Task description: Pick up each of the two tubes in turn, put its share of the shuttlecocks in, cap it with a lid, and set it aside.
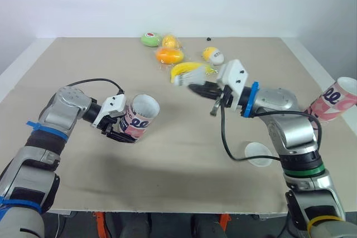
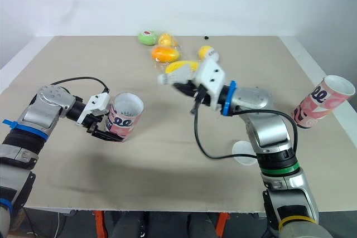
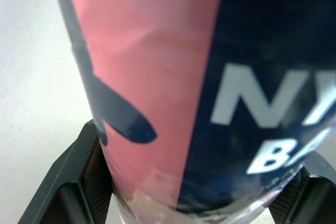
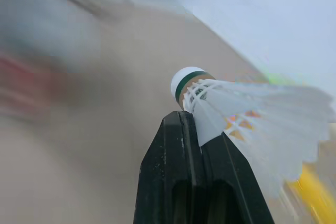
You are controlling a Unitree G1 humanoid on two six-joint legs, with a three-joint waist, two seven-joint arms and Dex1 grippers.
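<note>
My left gripper is shut on a pink and navy tube, held tilted just above the table with its open mouth facing up and to the right. In the left wrist view the tube sits between both fingers. My right gripper is shut on a white shuttlecock with a green-banded cork, in the air right of the tube's mouth. A second pink tube stands at the table's right edge. One white lid rests on the table under my right forearm.
Several loose things lie at the back of the table: a green one, a yellow one, an orange one, another yellow one and a white-yellow one. The beige table ends near both sides.
</note>
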